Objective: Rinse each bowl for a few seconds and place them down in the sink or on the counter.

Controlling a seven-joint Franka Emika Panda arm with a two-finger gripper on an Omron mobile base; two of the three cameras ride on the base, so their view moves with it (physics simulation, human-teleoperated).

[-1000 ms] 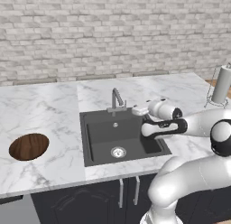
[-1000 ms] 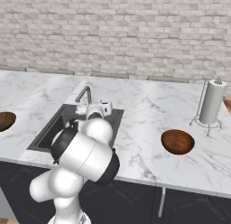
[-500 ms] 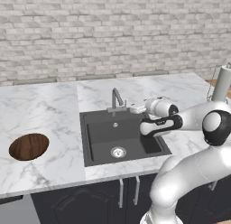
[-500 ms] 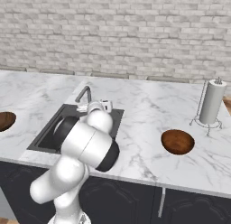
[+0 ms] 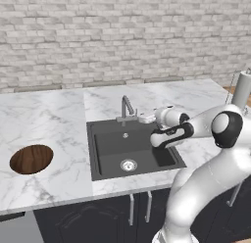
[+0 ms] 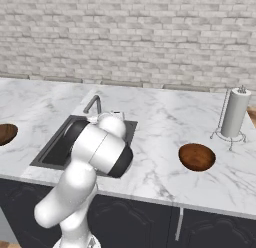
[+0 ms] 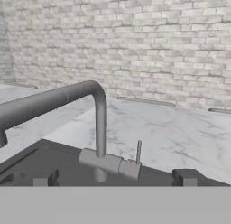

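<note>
One dark brown wooden bowl (image 5: 32, 158) lies on the white marble counter (image 5: 49, 119) left of the sink (image 5: 110, 144). The other bowl (image 6: 197, 157) lies on the counter (image 6: 160, 122) right of the sink (image 6: 55, 149); the first bowl (image 6: 6, 133) shows at the far left edge. My gripper (image 5: 145, 119) hovers over the sink's back rim, just right of the steel faucet (image 5: 126, 107). In the hand view my gripper (image 7: 115, 178) is open and holds nothing, and its fingertips (image 7: 186, 177) frame the faucet (image 7: 99, 128) and its thin upright lever (image 7: 138, 151) a short way ahead. No water runs.
A paper towel holder (image 6: 234, 114) stands at the counter's back right, behind the right bowl. A grey brick wall (image 5: 122, 36) runs along the back of the counter. Dark cabinets (image 6: 125, 217) sit below the worktop. The round drain (image 5: 128, 164) lies in the basin floor.
The elbow has risen and swung a little, and the hand has edged slightly closer to the faucet. Both bowls lie where they were.
</note>
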